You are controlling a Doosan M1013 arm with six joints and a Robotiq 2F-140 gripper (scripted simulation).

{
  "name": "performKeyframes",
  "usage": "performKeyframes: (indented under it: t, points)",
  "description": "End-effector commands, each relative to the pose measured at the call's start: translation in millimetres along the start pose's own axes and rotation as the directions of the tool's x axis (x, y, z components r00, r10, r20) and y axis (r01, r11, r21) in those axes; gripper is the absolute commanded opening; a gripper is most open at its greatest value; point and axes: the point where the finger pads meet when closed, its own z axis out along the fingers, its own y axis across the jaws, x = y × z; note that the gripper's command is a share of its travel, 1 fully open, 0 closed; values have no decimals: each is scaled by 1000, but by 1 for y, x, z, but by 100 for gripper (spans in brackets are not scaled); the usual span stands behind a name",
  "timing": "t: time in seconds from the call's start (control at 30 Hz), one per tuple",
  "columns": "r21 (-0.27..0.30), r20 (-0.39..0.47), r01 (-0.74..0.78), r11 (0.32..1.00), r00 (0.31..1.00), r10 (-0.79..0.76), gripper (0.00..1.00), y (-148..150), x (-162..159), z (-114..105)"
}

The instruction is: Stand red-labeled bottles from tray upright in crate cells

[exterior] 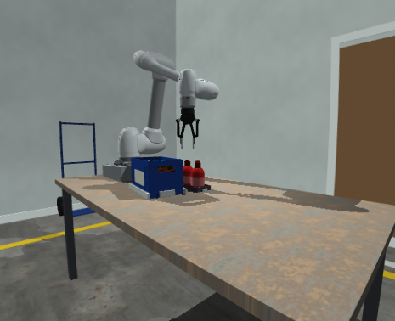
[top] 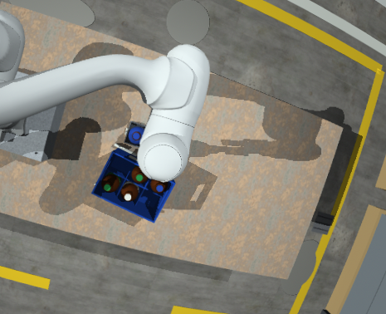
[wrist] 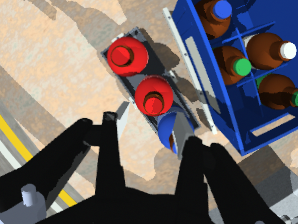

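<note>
Two red bottles [wrist: 128, 56] [wrist: 153, 95] stand upright on a dark tray [wrist: 143, 76] beside the blue crate [wrist: 244, 51]. A blue-capped bottle [wrist: 169, 129] stands on the same tray, partly hidden by my fingers. The crate holds several brown bottles with blue [wrist: 222, 10], white [wrist: 288, 50] and green [wrist: 242, 67] caps. My gripper [exterior: 187, 146] hangs well above the tray, fingers partly apart with nothing between them. In the side view the red bottles [exterior: 197, 174] stand right of the crate [exterior: 157, 176]. In the overhead view the arm hides the gripper and the red bottles.
The robot base [exterior: 140, 144] stands behind the crate at the table's far end. A blue hand truck [exterior: 77, 149] stands on the floor beyond the table. In the overhead view the crate [top: 134, 188] has an open cell at its lower right [top: 147, 205].
</note>
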Motion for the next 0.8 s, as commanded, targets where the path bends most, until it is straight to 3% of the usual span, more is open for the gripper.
performKeyframes:
  t: [0.0,0.77]
  points:
    - [0,0,0,1000,1000,0,38,0,0,2]
    - [0,0,0,1000,1000,0,38,0,0,31]
